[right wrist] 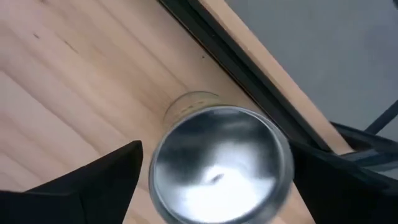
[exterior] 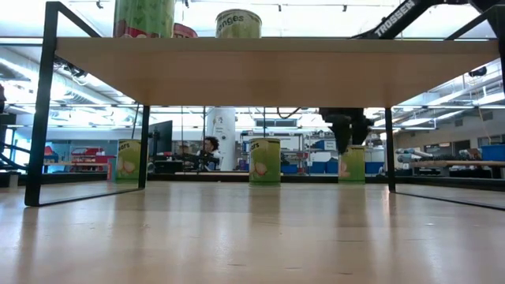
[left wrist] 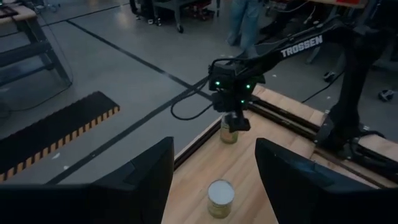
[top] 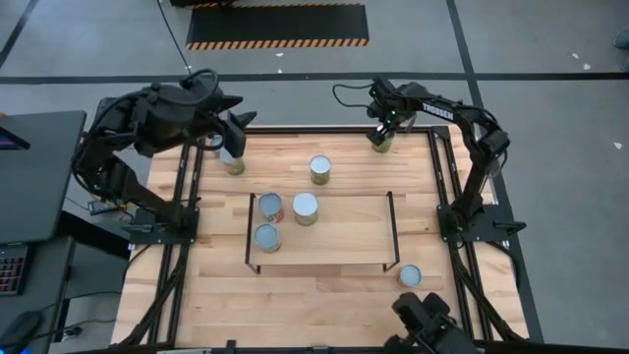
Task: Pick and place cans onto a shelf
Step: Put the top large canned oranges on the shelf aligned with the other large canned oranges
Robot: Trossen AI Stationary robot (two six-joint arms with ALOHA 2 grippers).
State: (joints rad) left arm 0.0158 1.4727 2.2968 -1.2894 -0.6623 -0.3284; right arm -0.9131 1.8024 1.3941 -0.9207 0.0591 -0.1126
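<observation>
The shelf (top: 319, 232) stands mid-table with three cans on it (top: 270, 206) (top: 306, 208) (top: 266, 237). Other cans stand upright on the table: one behind the shelf (top: 320, 169), one at the far left (top: 233, 162), one at the near right (top: 410, 276). My right gripper (top: 381, 133) is open, pointing down over a can (right wrist: 217, 165) at the far right edge, one finger on either side of its top. I cannot tell whether they touch it. My left gripper (top: 237, 138) is open and empty high above the far-left can.
Black frame rails (top: 439, 167) run along the table's left, right and far sides, the far one close beside the can under my right gripper. The table's far edge (right wrist: 261, 56) lies right behind that can. Bare wood (top: 324, 295) shows in front of the shelf.
</observation>
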